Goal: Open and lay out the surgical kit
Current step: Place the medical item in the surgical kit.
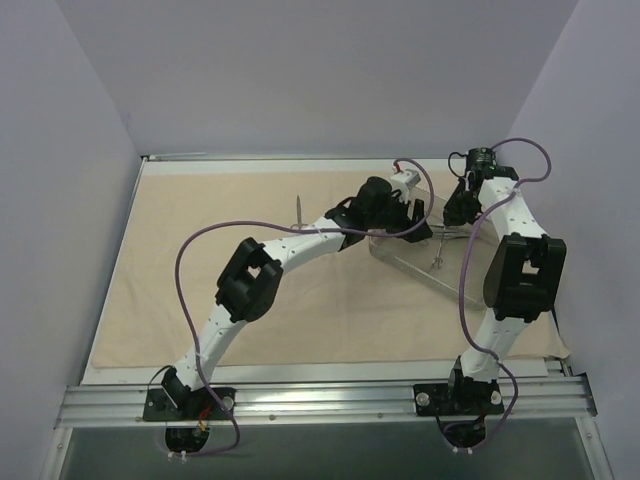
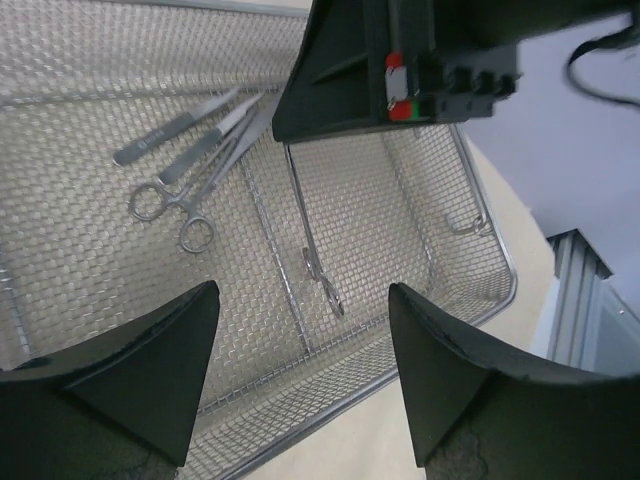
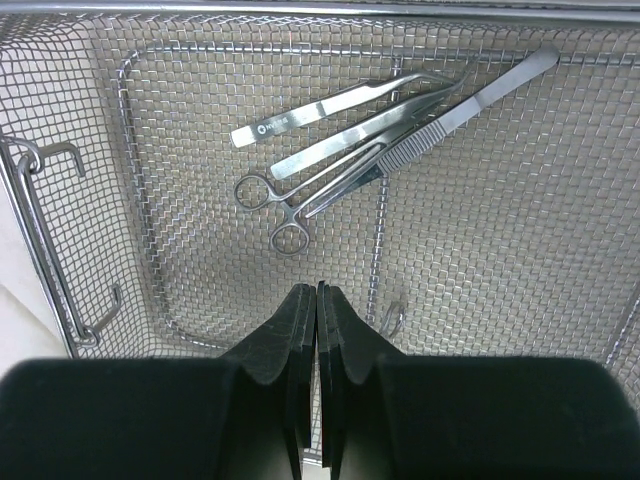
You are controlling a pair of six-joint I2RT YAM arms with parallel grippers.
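Steel-mesh tray [image 2: 90, 60] of instruments [image 3: 330, 150] on beige cloth [image 1: 200, 300].
Left fingers [image 2: 130, 380] spread wide, holding nothing; right fingers [image 3: 285, 350] pressed together beside a slim forceps [image 2: 302, 215], grip unclear.

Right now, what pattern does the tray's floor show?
The tray is silver wire mesh, a fine grid; clearest in the right wrist view.

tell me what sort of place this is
Likely a robotics lab test cell, not an operating room: plain walls boxing in a beige cloth, two robot arms bolted to a metal rail, and a wire mesh tray of surgical instruments.
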